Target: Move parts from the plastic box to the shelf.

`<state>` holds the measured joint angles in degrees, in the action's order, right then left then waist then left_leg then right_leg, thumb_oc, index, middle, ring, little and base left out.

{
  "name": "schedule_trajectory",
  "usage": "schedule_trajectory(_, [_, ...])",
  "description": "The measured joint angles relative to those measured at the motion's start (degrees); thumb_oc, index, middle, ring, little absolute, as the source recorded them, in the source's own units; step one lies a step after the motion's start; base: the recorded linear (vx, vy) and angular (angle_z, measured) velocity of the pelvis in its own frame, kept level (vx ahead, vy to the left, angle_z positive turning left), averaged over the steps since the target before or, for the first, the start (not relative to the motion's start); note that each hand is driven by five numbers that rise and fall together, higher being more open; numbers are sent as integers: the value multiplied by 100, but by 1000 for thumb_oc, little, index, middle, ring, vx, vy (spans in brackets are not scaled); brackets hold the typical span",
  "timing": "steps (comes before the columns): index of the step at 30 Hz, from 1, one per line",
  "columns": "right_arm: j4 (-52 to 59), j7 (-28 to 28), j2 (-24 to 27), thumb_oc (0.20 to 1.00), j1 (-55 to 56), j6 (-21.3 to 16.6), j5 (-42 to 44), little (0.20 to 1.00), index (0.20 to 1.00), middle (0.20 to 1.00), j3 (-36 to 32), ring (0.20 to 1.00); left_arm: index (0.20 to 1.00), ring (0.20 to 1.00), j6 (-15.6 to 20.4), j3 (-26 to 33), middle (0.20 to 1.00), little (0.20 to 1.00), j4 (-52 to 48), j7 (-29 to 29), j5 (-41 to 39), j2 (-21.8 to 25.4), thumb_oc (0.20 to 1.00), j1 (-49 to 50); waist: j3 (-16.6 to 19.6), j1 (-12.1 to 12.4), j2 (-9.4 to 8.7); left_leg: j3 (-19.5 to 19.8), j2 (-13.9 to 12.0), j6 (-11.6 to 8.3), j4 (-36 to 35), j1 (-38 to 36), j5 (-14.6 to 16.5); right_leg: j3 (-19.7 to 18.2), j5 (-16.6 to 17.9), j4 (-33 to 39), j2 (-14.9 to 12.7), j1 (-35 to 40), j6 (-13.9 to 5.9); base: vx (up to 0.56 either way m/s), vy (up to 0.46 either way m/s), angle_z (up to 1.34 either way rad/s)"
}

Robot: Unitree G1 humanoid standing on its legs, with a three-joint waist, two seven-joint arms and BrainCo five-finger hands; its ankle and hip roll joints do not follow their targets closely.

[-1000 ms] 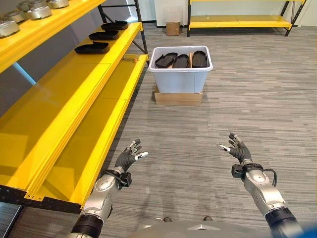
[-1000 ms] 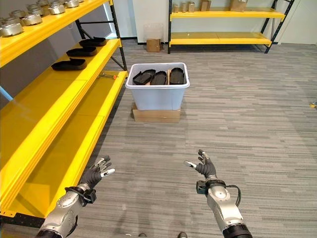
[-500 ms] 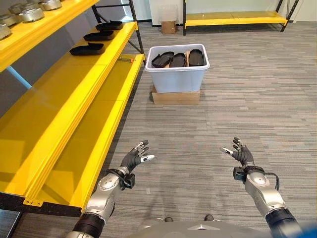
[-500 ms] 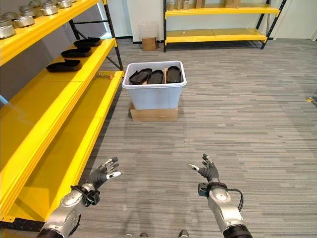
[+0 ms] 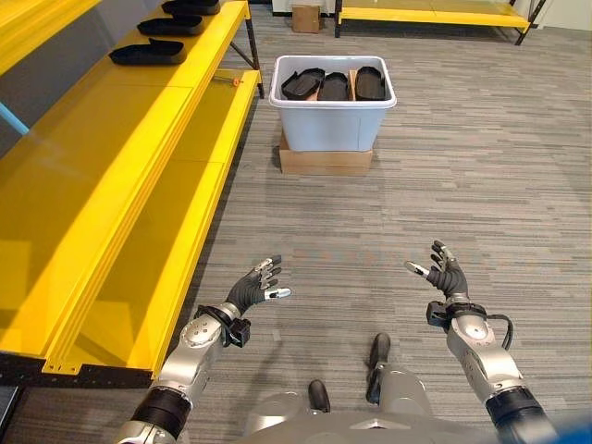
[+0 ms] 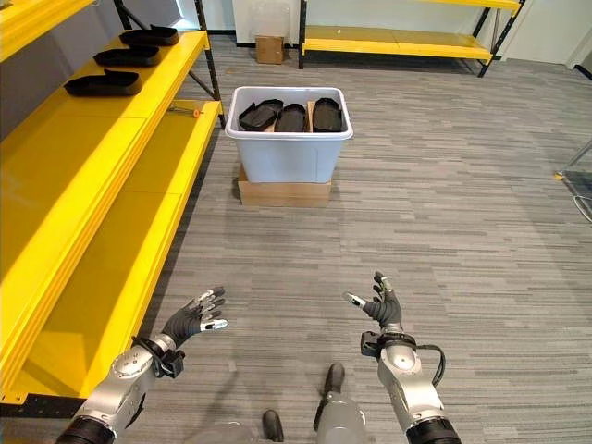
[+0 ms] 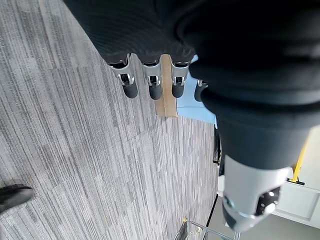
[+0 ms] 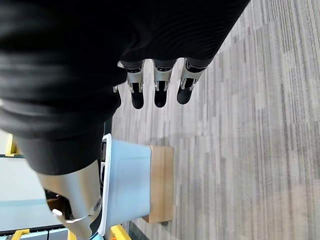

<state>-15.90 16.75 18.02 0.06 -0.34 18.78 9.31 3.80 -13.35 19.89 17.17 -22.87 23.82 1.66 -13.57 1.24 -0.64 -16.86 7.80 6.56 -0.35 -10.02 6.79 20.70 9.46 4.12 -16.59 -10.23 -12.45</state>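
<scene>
Both hands are hanging empty over the grey floor (image 5: 481, 166), the left hand (image 5: 248, 293) and the right hand (image 5: 447, 280) each holding its fingers spread and relaxed, gripping nothing. Well ahead of them the plastic box (image 5: 333, 129) is sitting on a flat cardboard box (image 5: 326, 163), with dark parts (image 5: 336, 85) lying inside it. Just beside it the yellow shelf (image 5: 111, 148) is running along the robot's left, carrying other dark parts (image 5: 146, 53) at its far end. Reaching from here is likely falling short; closing in carelessly risks bumping the shelf edge or nudging the box off its cardboard base.
</scene>
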Motion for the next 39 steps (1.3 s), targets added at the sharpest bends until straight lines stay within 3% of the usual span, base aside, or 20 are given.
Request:
schedule_trajectory(1, [-49, 50, 27, 1000, 14, -8, 3, 1000, 1000, 1000, -62, 1000, 1000, 1000, 2, -2, 1000, 1000, 1, -1, -28, -14, 1000, 75, -13, -19, 15, 48, 1, 92, 42, -114, -7, 49, 46, 59, -69, 89, 65, 629, -159, 48])
schedule_trajectory(3, [-111, 465, 62, 1000, 11, -44, 11, 1000, 1000, 1000, -205, 1000, 1000, 1000, 45, -14, 1000, 1000, -17, -1, -29, -7, 1000, 192, 27, 16, -39, 395, -152, -155, 37, -496, 202, -105, 45, -400, 186, 449, 131, 814, -169, 81])
schedule_trajectory(6, [-342, 669, 358, 1000, -324, -82, 16, 1000, 1000, 1000, -283, 1000, 1000, 1000, 46, -72, 1000, 1000, -103, -104, -26, -30, 1000, 287, 154, 161, 171, 450, -638, -625, 398, -718, 330, -145, -139, -492, 772, 944, 1084, 682, -175, 31])
schedule_trajectory(13, [-286, 518, 552, 1000, -410, -91, 11, 1000, 1000, 1000, -436, 1000, 1000, 1000, 82, -49, 1000, 1000, -291, -287, -197, -135, 1000, 329, 481, 146, -67, 325, -1114, -1338, 2757, -25, -285, -253, -653, -89, 1023, 1741, 1427, 324, -134, -17])
schedule_trajectory(16, [-285, 337, 579, 1000, -351, -100, 8, 1000, 1000, 1000, -452, 1000, 1000, 1000, 66, -51, 1000, 1000, -295, -393, -391, -287, 1000, 141, 502, 105, -182, 245, -1320, -1340, 3400, 730, -313, -199, -843, -89, 1020, 1804, 1538, 294, -138, -4])
schedule_trajectory(18, [-277, 161, 580, 1000, -299, -102, 6, 1000, 1000, 1000, -383, 1000, 1000, 1000, 16, 43, 1000, 1000, -171, -479, -526, -477, 1000, 126, 379, -54, -88, 221, -1354, -1419, 3571, 727, -921, -224, -1334, -975, 1011, 1585, 1571, 164, -134, 11])
schedule_trajectory(19, [-111, 81, 513, 1000, -130, -116, 4, 1000, 1000, 1000, -352, 1000, 1000, 1000, 2, 119, 1000, 1000, -131, -515, -530, -522, 1000, 78, 336, -155, -57, 349, -1651, -1371, 4232, 1158, -1533, -239, -1657, -1423, 1307, 1240, 1480, 156, -25, 25])
schedule_trajectory(20, [-45, 32, 470, 1000, -103, -117, 5, 1000, 1000, 1000, -221, 1000, 1000, 1000, 1, 112, 1000, 1000, -181, -510, -529, -324, 1000, 82, 375, -149, -404, 200, -1582, -1323, 4744, 1518, -1804, -390, -1329, -906, 1348, 1222, 1784, 195, 22, 41])
schedule_trajectory(21, [-41, -23, 517, 1000, -116, -140, -1, 1000, 1000, 1000, -240, 1000, 1000, 1000, -6, 117, 1000, 1000, -20, -508, -528, -374, 1000, 39, 316, -230, -354, 201, -1741, -1300, 5078, 1712, -1386, -340, -1247, -760, 1413, 1318, 2134, 151, 87, 8])
schedule_trajectory(22, [-114, -24, 525, 1000, -106, -125, 8, 1000, 1000, 1000, -350, 1000, 1000, 1000, -115, 111, 1000, 1000, 17, -500, -525, -431, 1000, 23, 292, -190, -279, 101, -2020, -1224, 4556, 1729, -809, -220, -1276, -657, 1570, 1336, 2001, 111, 136, 13])
schedule_trajectory(23, [-92, -31, 518, 1000, -101, -122, 7, 1000, 1000, 1000, -337, 1000, 1000, 1000, -167, 106, 1000, 1000, -4, -503, -522, -416, 1000, 96, 293, -216, -206, -162, -2108, -1119, 3696, 1617, -597, -172, -1171, -576, 1605, 1470, 1995, 95, 175, 12])
schedule_trajectory(25, [55, -27, 527, 1000, -91, -121, 5, 1000, 1000, 1000, -390, 1000, 1000, 1000, -206, 78, 1000, 1000, -12, -507, -522, -421, 1000, 168, 197, -333, -181, -614, -1820, -1176, 1338, 1161, -621, -43, -1214, -428, 1554, 1697, 1876, 205, 313, 43])
schedule_trajectory(27, [178, -111, 552, 1000, -70, -133, -15, 1000, 1000, 1000, -424, 1000, 1000, 1000, -194, 40, 1000, 1000, 21, -504, -526, -422, 1000, 214, 164, -304, -8, -272, -1569, -1255, -243, 896, -895, -132, -1281, -229, 1561, 1940, 1672, 327, 476, -3])
schedule_trajectory(28, [133, -208, 560, 1000, -43, -133, -109, 1000, 1000, 1000, -416, 1000, 1000, 1000, -72, 107, 1000, 1000, 180, -501, -527, -483, 1000, 288, 98, -3, 97, 87, -1756, -1376, -551, 1001, -1208, -467, -1210, -27, 1560, 2055, 1512, 259, 381, -73])
schedule_trajectory(30, [78, -283, 572, 1000, 17, -138, -141, 1000, 1000, 1000, -414, 1000, 1000, 1000, 17, 137, 1000, 1000, 392, -504, -527, -535, 1000, 407, 17, 104, 240, 165, -2148, -1403, -509, 1259, -1395, -570, -1200, 26, 1502, 2215, 1539, 169, 322, -65])
schedule_trajectory(33, [117, -425, 912, 1000, 77, -133, -153, 1000, 1000, 1000, -308, 1000, 1000, 1000, 281, 155, 1000, 1000, 455, -513, -524, -549, 1000, 556, 29, 159, 441, 65, -2106, -1190, -126, 1131, -1230, -871, -1628, -418, 881, 2373, 804, 348, 508, -52])
schedule_trajectory(34, [129, -433, 893, 1000, 94, -128, -145, 1000, 1000, 1000, -311, 1000, 1000, 1000, 314, 195, 1000, 1000, 467, -526, -524, -522, 1000, 535, 30, 127, 398, -55, -1927, -1103, -144, 998, -1563, -869, -1700, -539, 673, 2508, 569, 167, 231, -12])
schedule_trajectory(35, [146, -441, 854, 1000, 122, -119, -138, 1000, 1000, 1000, -205, 1000, 1000, 1000, 343, 293, 1000, 1000, 446, -565, -524, -490, 1000, 526, 38, 166, 144, -173, -1692, -1027, -170, 875, -1561, -862, -1734, -658, 371, 2505, 449, 155, 225, -10])
schedule_trajectory(37, [284, -515, 549, 1000, 190, -118, -100, 1000, 1000, 1000, -178, 1000, 1000, 1000, 392, 346, 1000, 1000, 393, -597, -511, -196, 1000, 409, 66, 266, -252, -281, -1269, -783, -273, 789, -1474, -536, -1547, -854, -16, 2437, 477, 164, 224, -7])
schedule_trajectory(39, [358, -526, 216, 1000, 180, -121, -99, 1000, 1000, 1000, -149, 1000, 1000, 1000, 398, 388, 1000, 1000, 392, -585, -442, 69, 1000, 191, 46, 346, -310, -224, -1111, -509, -331, 562, -1297, -472, -1602, -1247, 100, 2340, 367, 179, 265, 26])
